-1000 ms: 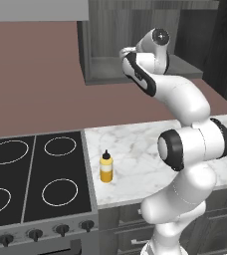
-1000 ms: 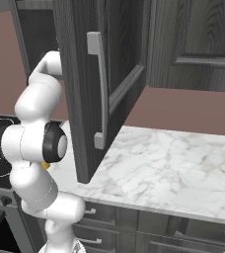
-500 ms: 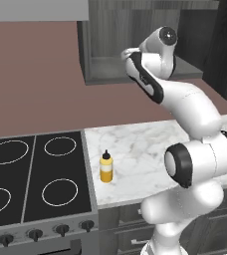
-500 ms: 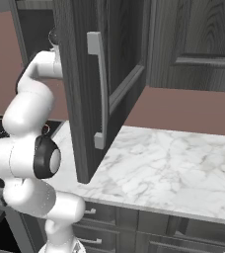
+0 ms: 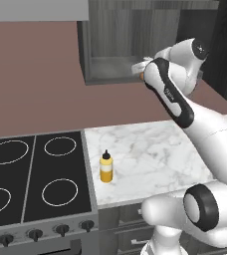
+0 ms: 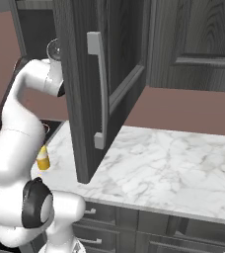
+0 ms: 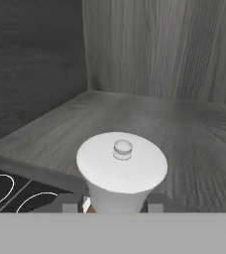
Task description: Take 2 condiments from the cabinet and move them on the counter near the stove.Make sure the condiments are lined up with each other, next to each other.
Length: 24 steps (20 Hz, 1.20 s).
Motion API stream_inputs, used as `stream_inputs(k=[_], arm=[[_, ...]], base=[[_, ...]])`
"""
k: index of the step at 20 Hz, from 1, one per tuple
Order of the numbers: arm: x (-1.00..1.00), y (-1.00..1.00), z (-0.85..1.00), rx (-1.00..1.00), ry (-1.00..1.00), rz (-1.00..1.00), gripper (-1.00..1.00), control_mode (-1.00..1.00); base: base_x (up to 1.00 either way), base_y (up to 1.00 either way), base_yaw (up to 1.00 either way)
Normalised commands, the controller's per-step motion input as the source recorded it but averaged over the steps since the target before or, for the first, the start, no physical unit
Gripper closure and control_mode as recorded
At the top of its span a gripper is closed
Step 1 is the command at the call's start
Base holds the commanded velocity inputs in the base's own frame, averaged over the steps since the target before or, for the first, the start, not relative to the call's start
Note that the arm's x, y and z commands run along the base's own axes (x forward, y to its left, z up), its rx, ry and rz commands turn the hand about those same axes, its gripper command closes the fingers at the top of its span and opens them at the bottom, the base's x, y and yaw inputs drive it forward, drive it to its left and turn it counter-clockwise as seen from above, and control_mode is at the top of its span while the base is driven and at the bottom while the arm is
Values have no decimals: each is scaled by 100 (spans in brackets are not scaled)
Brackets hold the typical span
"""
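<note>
The yellow squeeze bottle [image 5: 106,167] stands upright on the white marble counter [image 5: 150,149], close to the right edge of the black stove [image 5: 36,179]; it also shows as the yellow bottle [image 6: 43,159]. My gripper [image 5: 141,72] is at the front lip of the dark grey cabinet niche [image 5: 110,45]. In the hand view the brown shaker's white top [image 7: 121,161] sits between my two fingers, with a grey fingertip [image 7: 69,202] tight on each side. My gripper [image 7: 114,202] is shut on it, over the shelf [image 7: 184,134] near its front edge.
The cabinet's open door [image 6: 99,89] swings out over the counter to the right of my arm and hides the hand in the right base view. Stove knobs [image 5: 36,234] line the front. Bare marble [image 6: 173,168] stretches to the right.
The arm's upper joints have swung to the right, and the hand has shifted a little right and lower at the niche's front. The yellow bottle has stayed put.
</note>
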Motion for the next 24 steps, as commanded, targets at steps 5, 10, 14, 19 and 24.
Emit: stream_inputs(k=[5, 10, 14, 19, 24], arm=[[-100, 4, -2, -1, 11, 20, 100, -100], [-98, 11, -26, -1, 11, 17, 100, -100], [-64, 12, -69, 0, 5, 21, 100, -100], [-16, 5, -90, 5, 4, 21, 100, -100], [0, 0, -72, 8, 2, 20, 100, -100]], base=[[0, 0, 0], [0, 0, 0], [0, 0, 0], [0, 0, 0], [0, 0, 0]])
